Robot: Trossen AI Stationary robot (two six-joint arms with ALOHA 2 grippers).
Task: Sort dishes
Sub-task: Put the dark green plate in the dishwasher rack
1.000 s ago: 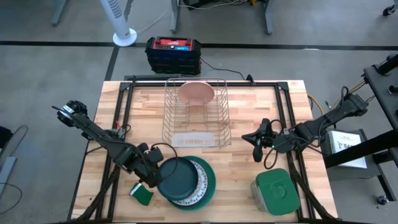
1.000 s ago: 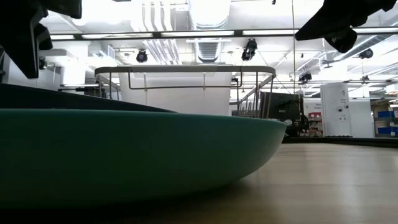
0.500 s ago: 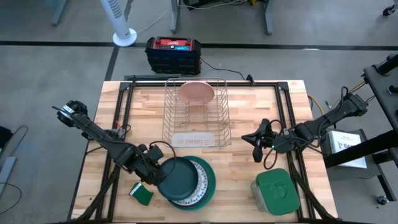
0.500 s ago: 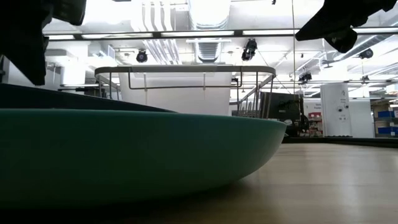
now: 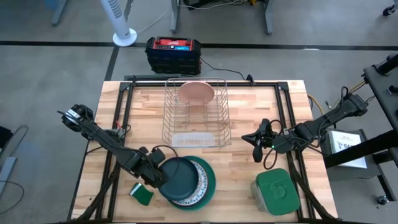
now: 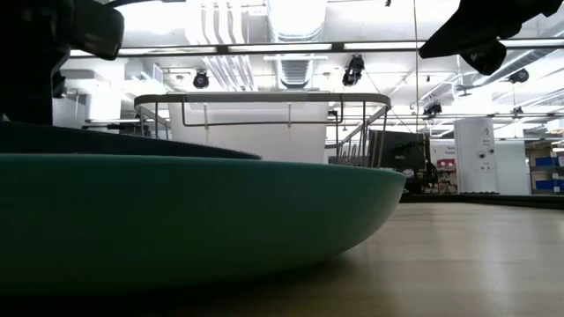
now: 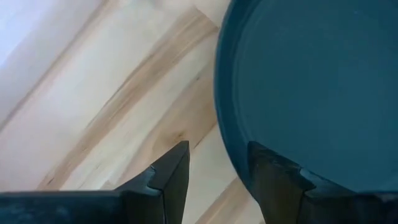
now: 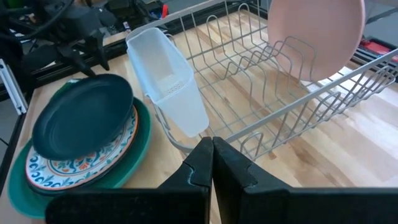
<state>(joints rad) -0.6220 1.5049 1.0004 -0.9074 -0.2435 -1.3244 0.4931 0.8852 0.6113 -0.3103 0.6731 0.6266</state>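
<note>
On the wooden slatted desk, the left end effector is sitting at the 9 o'clock edge of the round dark teal plate, its dark fingers spread apart with the rim seemingly lying between them, though whether they are touching it is hard to tell. That plate is lying on top of the white plate with blue-red ornament, which is resting on another dark plate on the bright teal-green plate, the stack being toward the desk's 6 o'clock. The salmon-pink round plate is standing upright in the wire dish rack at 12 o'clock. The right end effector is hovering at 3 o'clock, fingers pressed together and holding nothing.
</note>
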